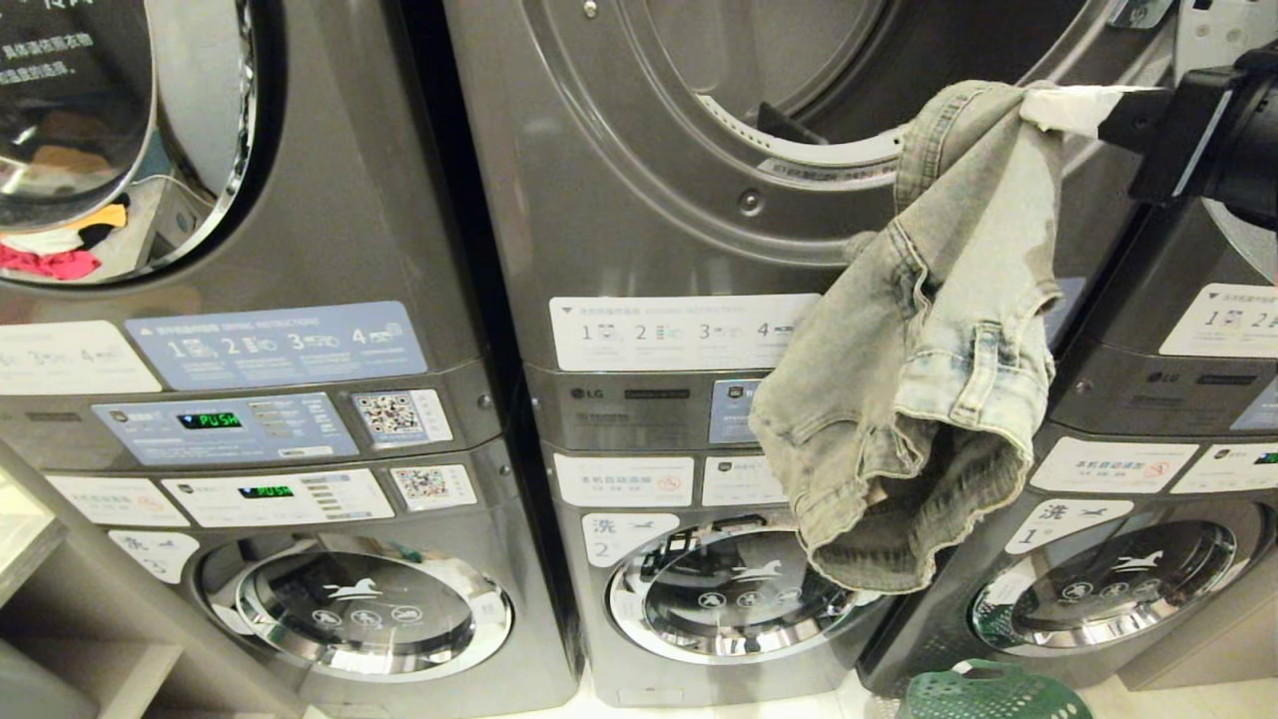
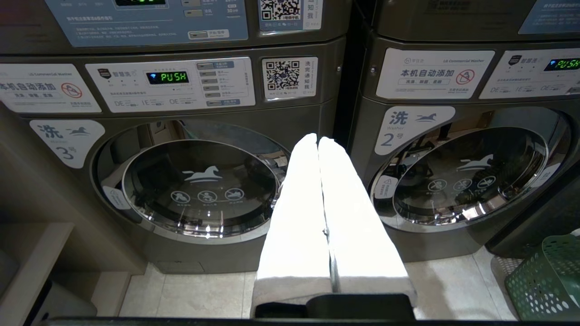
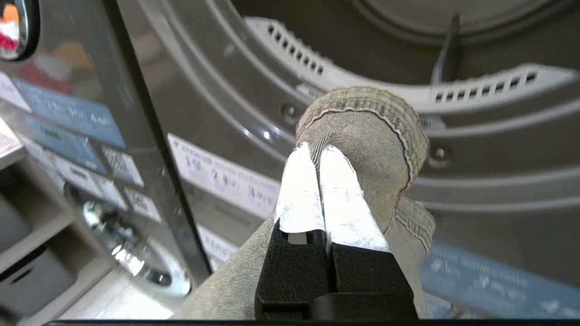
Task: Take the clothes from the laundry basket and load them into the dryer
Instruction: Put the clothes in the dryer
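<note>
Right gripper [image 3: 317, 151] sits closest to the lens: white-padded fingers pressed together on a fold of the denim garment [image 1: 919, 379], pinching the stitched hem. From the head camera the same gripper [image 1: 1048, 105] enters at 2 o'clock, its black body at the frame edge, pads [image 1: 1073, 108] clamped on the top corner of the cloth.

Garment: pale grey-green denim, faded blue frayed hems, hanging free from the pinch point down toward 5 o'clock. It drapes in front of the middle stack, covering part of the control panel [image 1: 649, 409] and the top of the lower washer door [image 1: 734, 599].

Dryer [image 1: 619, 150]: upper unit of the middle stack, opening uncovered, drum mouth at 12 o'clock. Held corner of the garment is level with the lower rim of that opening, just at its right side; cloth is outside the drum.

Laundry basket [image 1: 988, 694]: green lattice, on the floor at 5 o'clock, only the rim in head view; contents cannot be seen.

Left gripper [image 2: 319, 140]: low, pointing at the gap between two lower washers, white fingers closed together, nothing between them. Basket corner also visible there [image 2: 543, 280] at 4 o'clock.

Left stack upper door [image 1: 120, 130] shows pink and yellow items [image 1: 60, 250] behind glass at 10 o'clock.
</note>
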### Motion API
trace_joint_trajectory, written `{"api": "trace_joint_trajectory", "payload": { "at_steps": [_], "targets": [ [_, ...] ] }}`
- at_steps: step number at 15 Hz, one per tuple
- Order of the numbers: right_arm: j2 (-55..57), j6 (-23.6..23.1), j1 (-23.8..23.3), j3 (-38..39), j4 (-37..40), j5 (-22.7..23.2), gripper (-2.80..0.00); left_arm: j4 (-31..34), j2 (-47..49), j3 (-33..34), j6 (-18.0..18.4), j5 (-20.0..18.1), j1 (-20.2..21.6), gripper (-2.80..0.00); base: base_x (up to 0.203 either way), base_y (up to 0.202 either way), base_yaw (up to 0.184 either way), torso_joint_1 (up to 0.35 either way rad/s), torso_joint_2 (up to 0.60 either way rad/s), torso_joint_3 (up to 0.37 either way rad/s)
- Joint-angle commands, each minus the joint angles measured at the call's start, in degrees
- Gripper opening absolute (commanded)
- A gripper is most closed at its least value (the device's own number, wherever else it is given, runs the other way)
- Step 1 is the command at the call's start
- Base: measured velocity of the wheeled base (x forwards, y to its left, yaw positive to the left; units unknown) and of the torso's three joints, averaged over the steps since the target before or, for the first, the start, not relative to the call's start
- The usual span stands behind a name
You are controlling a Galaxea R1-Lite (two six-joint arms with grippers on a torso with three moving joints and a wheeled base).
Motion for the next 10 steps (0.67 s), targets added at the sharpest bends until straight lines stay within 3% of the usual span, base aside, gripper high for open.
{"api": "trace_joint_trajectory", "payload": {
  "at_steps": [1, 4, 7, 10],
  "targets": [
    [-1.81, -0.05, -0.01, -1.82, 3.27, 0.19, -2.80, -0.01, -0.02, 0.00, 0.00, 0.02, 0.01, -2.80, 0.000, 0.000, 0.000, 0.000, 0.00, 0.000],
    [-3.61, -0.18, 0.14, -3.43, 8.80, 1.89, -2.80, -0.01, -0.02, 0.00, 0.00, 0.02, 0.01, -2.80, 0.000, 0.000, 0.000, 0.000, 0.00, 0.000],
    [-3.53, -0.17, 0.23, -4.50, 9.08, 1.92, -2.80, -0.01, -0.02, 0.00, 0.00, 0.02, 0.01, -2.80, 0.000, 0.000, 0.000, 0.000, 0.00, 0.000],
    [-3.27, -0.19, 0.14, -4.76, 9.08, 2.83, -2.80, -0.01, -0.02, 0.00, 0.00, 0.02, 0.01, -2.80, 0.000, 0.000, 0.000, 0.128, 0.04, 0.163]
  ]
}}
